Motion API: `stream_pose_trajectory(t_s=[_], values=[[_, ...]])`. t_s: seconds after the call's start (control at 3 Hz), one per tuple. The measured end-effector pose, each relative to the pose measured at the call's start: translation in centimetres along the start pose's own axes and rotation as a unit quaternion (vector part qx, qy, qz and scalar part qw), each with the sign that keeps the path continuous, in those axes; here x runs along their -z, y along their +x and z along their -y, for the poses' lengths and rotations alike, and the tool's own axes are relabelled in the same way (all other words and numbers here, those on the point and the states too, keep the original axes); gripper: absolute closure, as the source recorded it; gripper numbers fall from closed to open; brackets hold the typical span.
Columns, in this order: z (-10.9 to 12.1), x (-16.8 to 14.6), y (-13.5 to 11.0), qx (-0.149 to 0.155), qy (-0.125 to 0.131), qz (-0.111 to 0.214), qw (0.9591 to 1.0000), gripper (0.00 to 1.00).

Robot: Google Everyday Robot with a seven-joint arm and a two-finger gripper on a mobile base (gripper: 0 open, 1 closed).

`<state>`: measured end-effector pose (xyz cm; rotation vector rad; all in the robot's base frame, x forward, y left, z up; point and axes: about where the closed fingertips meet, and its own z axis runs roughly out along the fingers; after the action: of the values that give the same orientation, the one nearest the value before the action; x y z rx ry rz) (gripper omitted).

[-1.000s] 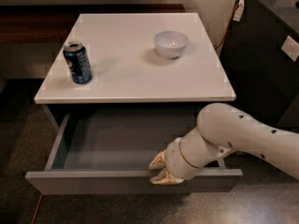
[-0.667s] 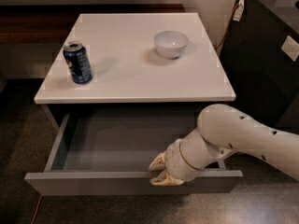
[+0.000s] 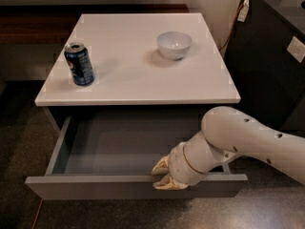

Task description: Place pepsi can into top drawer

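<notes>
Up top, the pepsi can (image 3: 79,64) stands well apart from the gripper (image 3: 164,175). Reaching from the right, the arm (image 3: 248,140) brings it to the open top drawer (image 3: 95,187) at its front edge; I cannot tell its grasp.

We see the end effector (image 3: 163,175) at the top drawer (image 3: 95,187) front panel, partly hidden behind the arm (image 3: 257,140), which the right edge cuts off.

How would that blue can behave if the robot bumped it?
The pepsi can stands upright and narrow, so a sideways bump would probably tip it; once down, it may roll. Its smooth metal looks slippery. The gripper is at the front of the top drawer.
</notes>
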<state>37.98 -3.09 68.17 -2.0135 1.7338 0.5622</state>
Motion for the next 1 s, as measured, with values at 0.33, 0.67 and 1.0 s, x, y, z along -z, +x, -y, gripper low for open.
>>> stream_pose_trajectory(t_s=[0.33,0.67,1.0], values=[[-0.01,0.0,0.0,0.0,0.0,0.0,1.0,1.0],[-0.01,0.0,0.0,0.0,0.0,0.0,1.0,1.0],[-0.02,-0.01,0.0,0.0,0.0,0.0,1.0,1.0]])
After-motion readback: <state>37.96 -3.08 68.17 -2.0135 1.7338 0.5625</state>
